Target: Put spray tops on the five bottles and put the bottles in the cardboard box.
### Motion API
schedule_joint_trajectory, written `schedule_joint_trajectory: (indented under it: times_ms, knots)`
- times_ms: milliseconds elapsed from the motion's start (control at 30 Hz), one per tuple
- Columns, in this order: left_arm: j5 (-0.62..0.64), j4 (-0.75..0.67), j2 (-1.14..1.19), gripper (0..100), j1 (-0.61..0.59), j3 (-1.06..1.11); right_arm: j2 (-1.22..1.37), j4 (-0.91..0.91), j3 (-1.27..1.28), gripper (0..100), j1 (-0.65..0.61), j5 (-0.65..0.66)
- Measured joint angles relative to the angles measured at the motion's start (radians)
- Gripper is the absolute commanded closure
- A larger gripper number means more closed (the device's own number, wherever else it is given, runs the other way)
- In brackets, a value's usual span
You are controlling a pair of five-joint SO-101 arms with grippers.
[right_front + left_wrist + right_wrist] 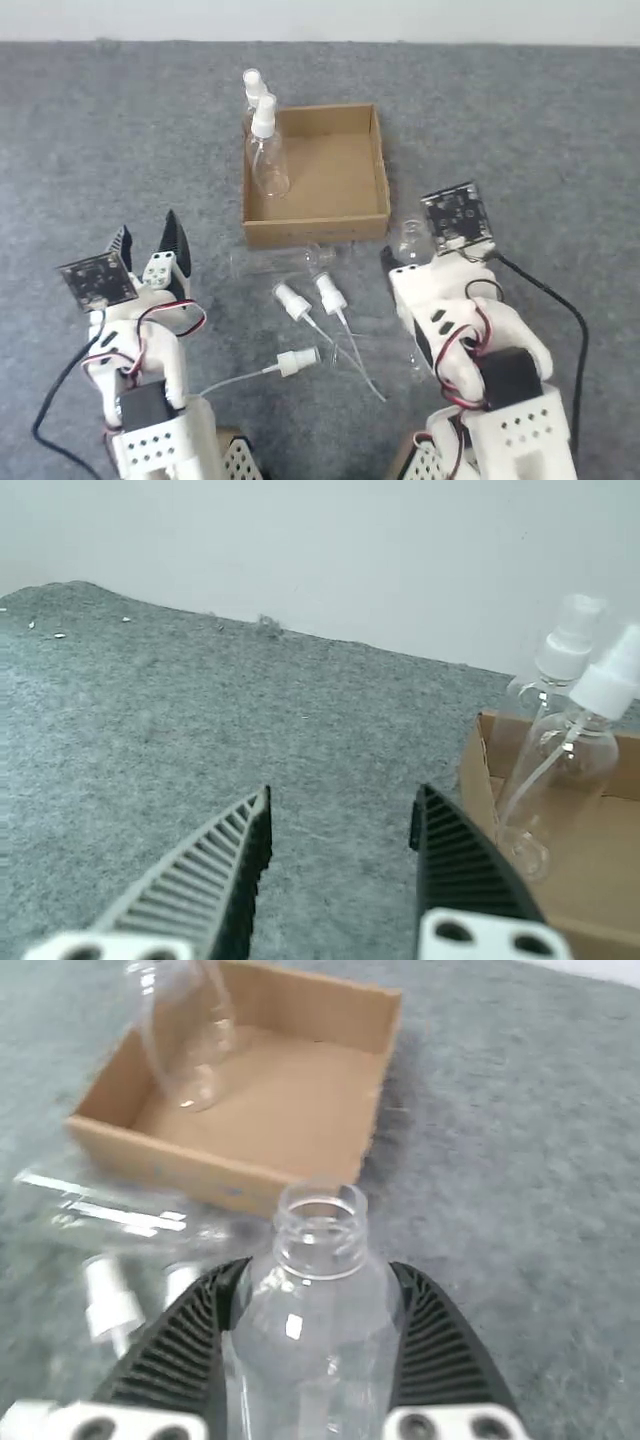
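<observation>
Two capped bottles stand at the far left corner of the cardboard box [335,180]: one capped bottle [268,155] inside it, the other [253,92] just behind, in or out I cannot tell. The right gripper [320,1285] is clamped around an upright open-necked bottle [318,1260] near the box's front right corner. The left gripper [340,830] hangs part open over the grey mat [150,710], grasping nothing. Another uncapped bottle [285,260] lies on its side just in front of the box, with three spray tops [293,300] loose nearby.

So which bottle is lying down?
The bottle on the carpet beside the cardboard box. Two capped bottles stand upright, and the right gripper holds an uncapped bottle upright.
</observation>
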Motion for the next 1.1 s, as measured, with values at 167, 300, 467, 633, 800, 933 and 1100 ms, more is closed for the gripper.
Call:
schedule_joint_trajectory:
  times_ms: [167, 300, 467, 633, 800, 933, 1100]
  knots:
    - [0.000, 0.092, 0.000, 79, 0.009, -0.098, -0.049, -0.049, 0.048, 95.8, 0.075, -0.087]
    - [-0.066, 0.212, 0.000, 79, 0.064, -0.219, -0.104, -0.068, 0.083, 95.8, 0.129, -0.107]
    - [-0.109, 0.305, -0.006, 79, 0.114, -0.328, -0.166, -0.094, 0.121, 95.8, 0.135, -0.109]
    - [-0.204, 0.379, -0.011, 79, 0.201, -0.402, -0.213, -0.094, 0.124, 95.8, 0.172, -0.109]
    - [-0.333, 0.456, -0.012, 79, 0.318, -0.420, -0.238, -0.094, 0.140, 95.8, 0.224, -0.110]
    - [-0.376, 0.491, 0.035, 79, 0.370, -0.420, -0.241, -0.094, 0.140, 95.8, 0.238, -0.110]
    - [-0.422, 0.534, 0.206, 79, 0.439, -0.489, -0.241, -0.106, 0.140, 95.8, 0.281, -0.143]
